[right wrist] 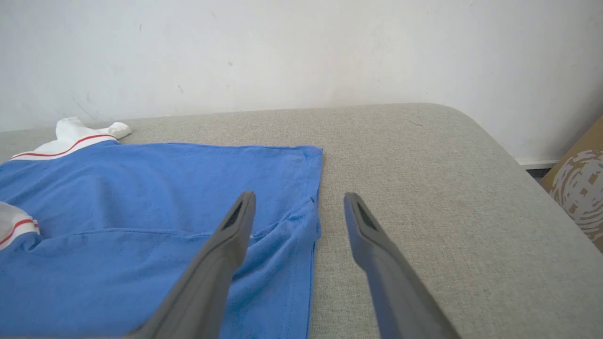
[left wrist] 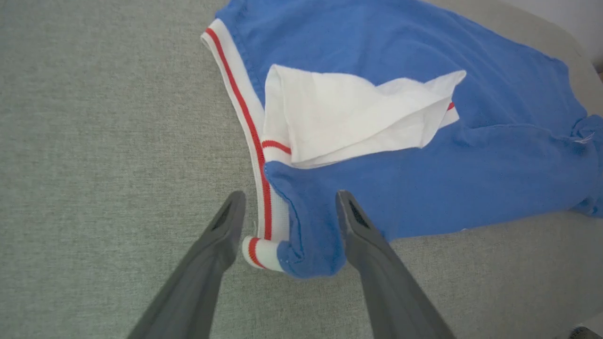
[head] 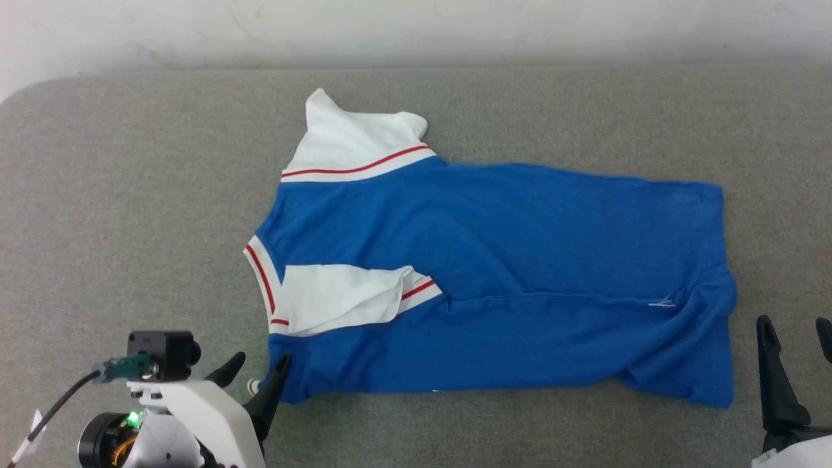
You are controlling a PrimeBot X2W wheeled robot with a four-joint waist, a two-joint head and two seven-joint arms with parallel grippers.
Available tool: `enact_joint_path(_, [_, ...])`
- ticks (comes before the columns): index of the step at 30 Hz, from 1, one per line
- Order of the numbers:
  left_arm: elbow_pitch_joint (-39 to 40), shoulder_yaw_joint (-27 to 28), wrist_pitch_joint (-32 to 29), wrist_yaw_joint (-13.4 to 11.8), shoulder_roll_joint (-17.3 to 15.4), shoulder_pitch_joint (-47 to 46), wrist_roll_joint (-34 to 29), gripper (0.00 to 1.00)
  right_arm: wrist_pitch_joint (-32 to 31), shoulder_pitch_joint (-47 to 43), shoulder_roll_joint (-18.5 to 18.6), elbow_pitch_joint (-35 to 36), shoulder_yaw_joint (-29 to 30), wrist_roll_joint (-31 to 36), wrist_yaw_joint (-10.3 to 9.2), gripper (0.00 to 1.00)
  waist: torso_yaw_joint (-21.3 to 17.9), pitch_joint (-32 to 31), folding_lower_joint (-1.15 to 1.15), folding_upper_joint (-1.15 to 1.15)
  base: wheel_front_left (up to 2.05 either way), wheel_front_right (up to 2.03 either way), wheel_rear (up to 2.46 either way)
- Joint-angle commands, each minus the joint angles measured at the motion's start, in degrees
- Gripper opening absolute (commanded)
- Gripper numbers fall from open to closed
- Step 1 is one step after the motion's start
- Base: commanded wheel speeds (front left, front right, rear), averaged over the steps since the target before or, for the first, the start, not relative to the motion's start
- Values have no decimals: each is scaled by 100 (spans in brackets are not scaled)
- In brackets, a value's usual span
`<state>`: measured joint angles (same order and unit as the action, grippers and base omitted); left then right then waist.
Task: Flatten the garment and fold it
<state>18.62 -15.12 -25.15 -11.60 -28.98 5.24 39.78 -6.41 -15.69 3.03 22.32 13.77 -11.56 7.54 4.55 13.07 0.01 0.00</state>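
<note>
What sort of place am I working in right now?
Probably an indoor room, home or lab: a grey fabric-covered surface with rounded corners, set against a plain white wall, with what looks like a cardboard box beside it.

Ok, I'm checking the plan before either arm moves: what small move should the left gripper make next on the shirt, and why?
Probably close the left gripper on the garment's rolled corner. Its open fingers stand either side of that corner, and the white sleeve lies folded over the blue body, so gripping there to pull the shirt flat looks like the sensible next step.
</note>
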Motion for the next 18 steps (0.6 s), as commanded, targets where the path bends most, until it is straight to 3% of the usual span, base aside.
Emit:
enact_joint_path(1, [-60,-24,-160,-62,-28,-167,55,100,19,94,-14,-18,-4,11,-5,100,-83,176,-1,0,0,0,0])
enact_joint_path(7, [-385,-137,-711,-256,-25,-282,194,100,26,165,-14,-51,30,25,-5,100,-177,351,-1,0,0,0,0])
enact_joint_path(12, [-523,-193,-970,-304,181,-330,512,100,2,213,-15,-54,37,32,-5,100,-201,433,-1,0,0,0,0])
enact_joint_path(13, [-538,-200,-978,-295,206,-347,542,68,-5,227,-15,-54,32,38,-5,100,-201,446,-1,0,0,0,0])
enact_joint_path(14, [-556,-209,-959,-274,220,-369,545,2,-18,243,-15,-54,16,50,-5,100,-200,455,-1,0,0,0,0])
enact_joint_path(18, [-657,-161,-742,-245,337,-393,565,0,-116,322,-15,-31,-109,152,-5,100,-195,421,-1,0,0,0,0])
